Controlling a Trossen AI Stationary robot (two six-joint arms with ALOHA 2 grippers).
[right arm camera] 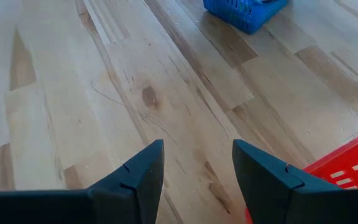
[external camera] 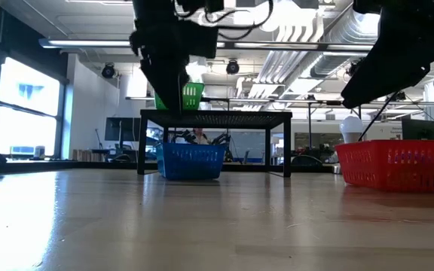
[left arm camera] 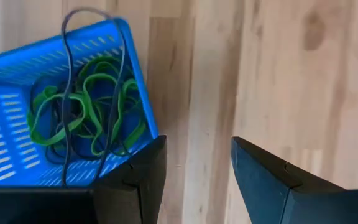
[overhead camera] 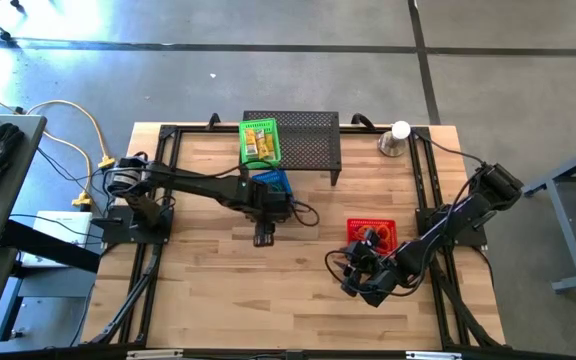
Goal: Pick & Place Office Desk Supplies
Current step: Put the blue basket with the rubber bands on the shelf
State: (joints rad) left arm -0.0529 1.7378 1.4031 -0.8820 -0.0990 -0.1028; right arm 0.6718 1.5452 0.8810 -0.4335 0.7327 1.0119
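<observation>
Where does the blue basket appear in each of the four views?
High view: blue basket at table centre, under the left arm, in front of the black stand.
Low view: centre, beneath the stand.
Left wrist view: upper left, holding green bands.
Right wrist view: top edge.
Shared landmark: the red basket.

Honestly nothing here is readable, no words, brands or numbers anywhere. The closest thing is the yellow packets [overhead camera: 258, 135] in the green basket [overhead camera: 259, 141] on the black perforated stand [overhead camera: 308, 140], they have some dark print on them but from the high view it's just a smudge. The blue basket [left arm camera: 17, 124] and the red basket [external camera: 398, 164] are plain plastic, no labels that I can see
</observation>
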